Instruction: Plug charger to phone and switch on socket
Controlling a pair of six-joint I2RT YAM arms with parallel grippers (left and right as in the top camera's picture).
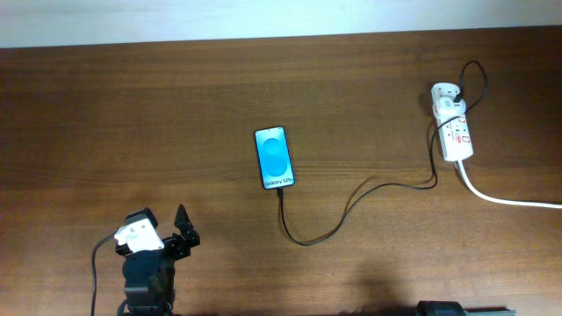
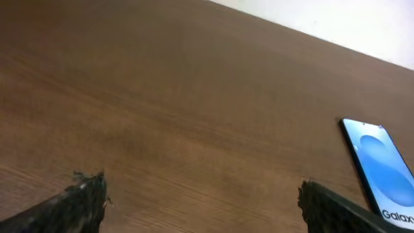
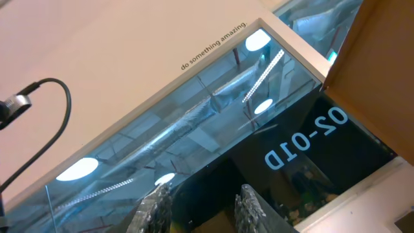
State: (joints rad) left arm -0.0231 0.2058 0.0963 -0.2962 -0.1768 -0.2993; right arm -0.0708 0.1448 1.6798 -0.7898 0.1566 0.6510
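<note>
Your slim rectangular phone [image 1: 274, 158], black-edged with a glossy blue screen and a white text strip at its near end, lies flat in the middle of the dark wood-grain table [image 1: 132, 105]. The thin black charger cable [image 1: 307, 243] meets the phone's near end, loops down in a soft curve, then runs right and climbs to the small white plastic power strip [image 1: 454, 132] by the far right edge. You can't tell from up here whether the tip is seated or how the switch stands. A thick white cord [image 1: 500, 198] trails off the strip toward the right edge.

Your left gripper [image 1: 164, 221] hovers at the near left, well apart from the phone. Its wrist view shows the gripper [image 2: 200, 194] with rough black fingers [image 2: 77, 204] spread wide over bare wood, gripping nothing, and the phone [image 2: 381, 169] off to the right.

Your right gripper [image 3: 202, 210] points up and away from the table. Its textured grey fingers [image 3: 154, 210] stand apart with nothing between them, facing a blue-tinted glass panel [image 3: 194, 129] that reflects lights.
</note>
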